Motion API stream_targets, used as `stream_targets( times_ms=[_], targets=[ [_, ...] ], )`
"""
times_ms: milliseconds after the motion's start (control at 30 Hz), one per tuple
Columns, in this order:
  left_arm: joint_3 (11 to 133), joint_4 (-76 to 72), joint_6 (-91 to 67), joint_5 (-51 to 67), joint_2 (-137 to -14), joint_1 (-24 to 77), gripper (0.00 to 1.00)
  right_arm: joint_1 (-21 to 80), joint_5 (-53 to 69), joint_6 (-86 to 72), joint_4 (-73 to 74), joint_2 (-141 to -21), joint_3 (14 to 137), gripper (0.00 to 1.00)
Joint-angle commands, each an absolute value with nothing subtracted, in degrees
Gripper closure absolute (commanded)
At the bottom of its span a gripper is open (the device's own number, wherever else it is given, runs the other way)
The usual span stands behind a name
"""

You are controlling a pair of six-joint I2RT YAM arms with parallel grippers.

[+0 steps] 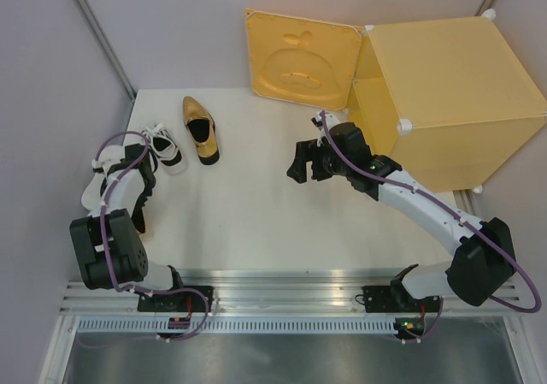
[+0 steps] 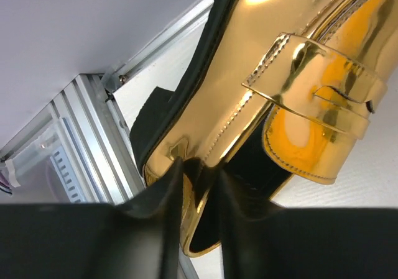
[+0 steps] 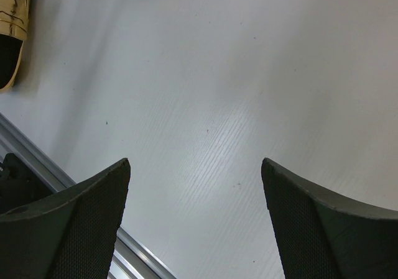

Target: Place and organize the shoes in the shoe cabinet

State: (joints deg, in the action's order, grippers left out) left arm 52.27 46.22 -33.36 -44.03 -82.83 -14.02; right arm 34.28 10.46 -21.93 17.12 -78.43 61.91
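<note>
My left gripper is shut on the heel-side wall of a shiny gold shoe, one finger inside and one outside. In the top view this gripper is at the table's left edge and its arm hides the held shoe. A second gold shoe and a white laced shoe lie at the far left of the table. The other white shoe is partly hidden by the left arm. The yellow-orange shoe cabinet stands at the far right, its door swung open. My right gripper is open and empty over bare table.
Grey walls enclose the table on the left, back and right. An aluminium rail runs along the left edge close to the held shoe. In the right wrist view the gold shoe on the table shows at the upper left.
</note>
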Motion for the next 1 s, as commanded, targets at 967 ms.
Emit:
stream_targets(
  times_ms=[967],
  targets=[
    [69.86, 47.9, -22.77, 5.86, -75.66, 18.88, 0.98, 34.28, -3.24, -17.49, 20.48, -72.61, 67.5, 0.11]
  ],
)
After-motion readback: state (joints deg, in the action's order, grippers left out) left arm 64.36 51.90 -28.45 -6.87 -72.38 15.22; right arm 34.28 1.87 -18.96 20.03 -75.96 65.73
